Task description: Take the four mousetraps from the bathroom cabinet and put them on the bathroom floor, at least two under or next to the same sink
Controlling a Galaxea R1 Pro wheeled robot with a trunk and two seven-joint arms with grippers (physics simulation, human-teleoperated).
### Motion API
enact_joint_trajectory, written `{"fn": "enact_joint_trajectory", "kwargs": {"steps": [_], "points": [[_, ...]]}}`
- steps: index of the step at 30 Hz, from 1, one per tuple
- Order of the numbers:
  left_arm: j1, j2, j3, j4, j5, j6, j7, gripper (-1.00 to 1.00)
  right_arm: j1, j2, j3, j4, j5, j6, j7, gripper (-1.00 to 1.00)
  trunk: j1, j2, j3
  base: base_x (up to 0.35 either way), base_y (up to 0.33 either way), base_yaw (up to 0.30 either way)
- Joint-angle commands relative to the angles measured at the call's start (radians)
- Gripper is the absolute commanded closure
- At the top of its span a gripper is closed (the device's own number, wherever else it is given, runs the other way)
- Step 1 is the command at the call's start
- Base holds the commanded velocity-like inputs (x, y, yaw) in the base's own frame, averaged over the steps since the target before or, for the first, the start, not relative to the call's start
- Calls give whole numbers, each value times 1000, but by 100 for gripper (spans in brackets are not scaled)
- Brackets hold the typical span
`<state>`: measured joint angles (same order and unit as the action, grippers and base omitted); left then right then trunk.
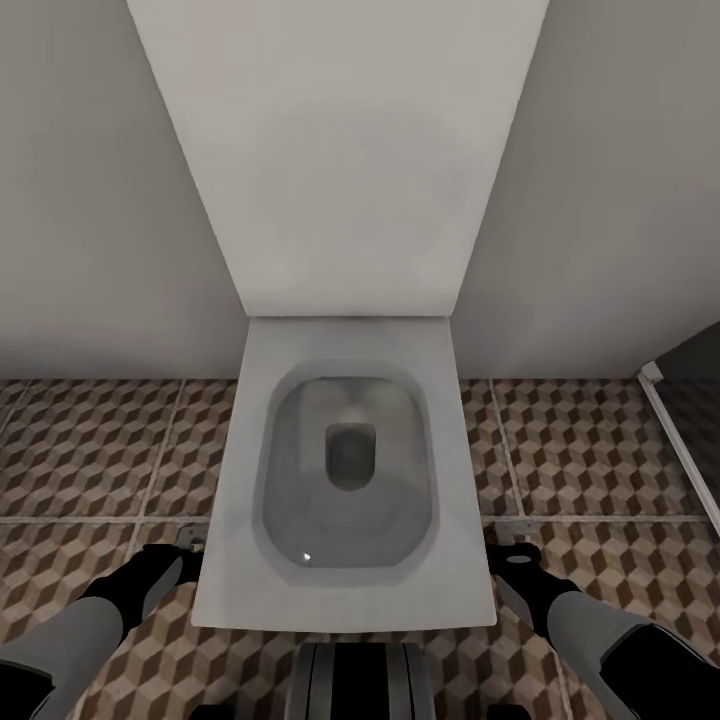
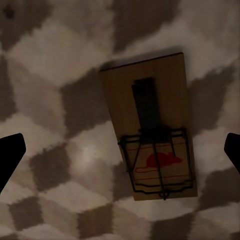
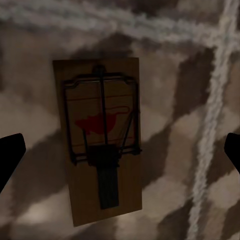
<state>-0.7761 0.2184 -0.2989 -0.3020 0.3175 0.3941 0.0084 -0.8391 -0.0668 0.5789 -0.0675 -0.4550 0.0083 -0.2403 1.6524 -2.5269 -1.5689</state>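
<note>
A mousetrap (image 2: pixel 150 125) lies flat on the cube-patterned bathroom floor (image 2: pixel 55 65) in the left wrist view. My left gripper (image 2: pixel 121 152) hangs open above it, its dark fingertips (image 2: pixel 10 156) wide apart and clear of the wood. A second mousetrap (image 3: pixel 100 140) lies on the tiles by a pale grout line (image 3: pixel 212 125) in the right wrist view, under my open right gripper (image 3: pixel 121 152). In the head view the left gripper (image 1: pixel 185 548) and right gripper (image 1: pixel 515 555) are low at either side of a toilet, near the floor (image 1: pixel 90 450).
A white toilet (image 1: pixel 345 600) with its lid (image 1: pixel 340 150) raised against the grey wall stands directly ahead, between my arms. A white-framed dark shower edge (image 1: pixel 680 440) runs along the right. Patterned floor spreads to both sides.
</note>
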Motion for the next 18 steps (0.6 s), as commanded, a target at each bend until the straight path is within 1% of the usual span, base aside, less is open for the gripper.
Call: {"fn": "enact_joint_trajectory", "kwargs": {"steps": [1, 18], "points": [[0, 1, -6, -2, 8, 5, 1, -100, 0, 0, 9, -2, -10, 1, -3, -100, 0, 0, -1, 0, 0, 0], [0, 1, -6, -5, 8, 5, 1, -100, 0, -2, 7, -2, -10, 1, 2, -100, 0, 0, -1, 0, 0, 0]]}}
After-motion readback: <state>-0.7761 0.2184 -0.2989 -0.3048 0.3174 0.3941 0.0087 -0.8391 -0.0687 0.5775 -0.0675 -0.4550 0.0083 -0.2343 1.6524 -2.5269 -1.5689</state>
